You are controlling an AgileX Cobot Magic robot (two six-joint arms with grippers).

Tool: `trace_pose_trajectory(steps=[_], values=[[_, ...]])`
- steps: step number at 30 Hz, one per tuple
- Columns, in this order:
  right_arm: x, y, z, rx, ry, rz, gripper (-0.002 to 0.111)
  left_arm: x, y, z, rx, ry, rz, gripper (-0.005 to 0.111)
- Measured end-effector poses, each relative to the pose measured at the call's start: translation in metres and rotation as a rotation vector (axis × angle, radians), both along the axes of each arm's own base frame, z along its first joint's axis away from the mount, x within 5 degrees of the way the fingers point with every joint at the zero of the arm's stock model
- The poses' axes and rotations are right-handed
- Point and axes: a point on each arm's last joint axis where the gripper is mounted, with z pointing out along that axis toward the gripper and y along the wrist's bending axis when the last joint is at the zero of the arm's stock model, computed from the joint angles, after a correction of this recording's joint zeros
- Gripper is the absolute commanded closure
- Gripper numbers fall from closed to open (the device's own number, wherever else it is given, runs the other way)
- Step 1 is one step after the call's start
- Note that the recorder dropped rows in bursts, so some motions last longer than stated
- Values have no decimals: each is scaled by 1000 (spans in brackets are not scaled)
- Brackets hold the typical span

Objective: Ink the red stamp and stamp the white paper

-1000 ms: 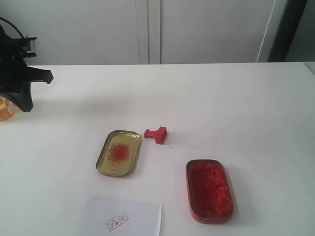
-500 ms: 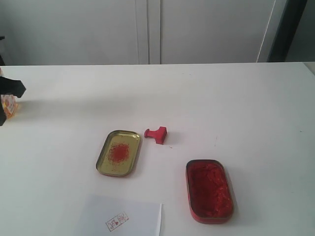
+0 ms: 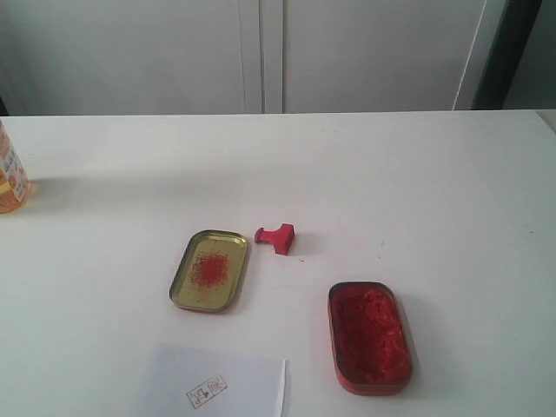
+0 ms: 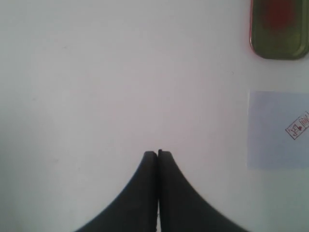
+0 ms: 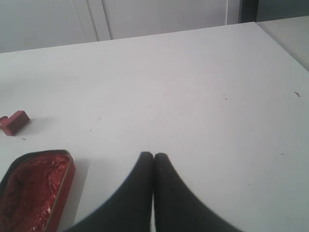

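Observation:
The red stamp (image 3: 276, 236) lies on its side on the table, between the two tins; the right wrist view catches it too (image 5: 14, 122). The white paper (image 3: 217, 382) sits at the front edge of the exterior view and bears a small red imprint (image 3: 206, 391); it also shows in the left wrist view (image 4: 277, 129). Neither arm appears in the exterior view. My left gripper (image 4: 157, 153) is shut over bare table, well apart from the paper. My right gripper (image 5: 153, 155) is shut and empty, beside the red ink tin (image 5: 34, 191).
The gold oblong tin (image 3: 209, 269) with a red smudge lies left of the stamp, also seen as the gold tin (image 4: 279, 29) in the left wrist view. The red tin of ink paste (image 3: 369, 336) lies front right. An orange bottle (image 3: 10, 178) stands at the far left edge.
The left arm has withdrawn leftward out of the exterior view, uncovering the orange bottle. The stamp, tins and paper have not moved.

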Motion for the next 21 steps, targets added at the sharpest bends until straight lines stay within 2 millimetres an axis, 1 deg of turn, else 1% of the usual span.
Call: trace_pose_trajectory(steps=[14, 18, 21], values=[[0, 0, 0, 0, 0, 0, 108, -95, 8, 1, -14, -181, -8, 107], [0, 0, 0, 0, 0, 0, 108, -115, 9, 4, -19, -246, -10, 107], [0, 0, 0, 0, 0, 0, 108, -123, 10, 6, -22, -285, -10, 107]])
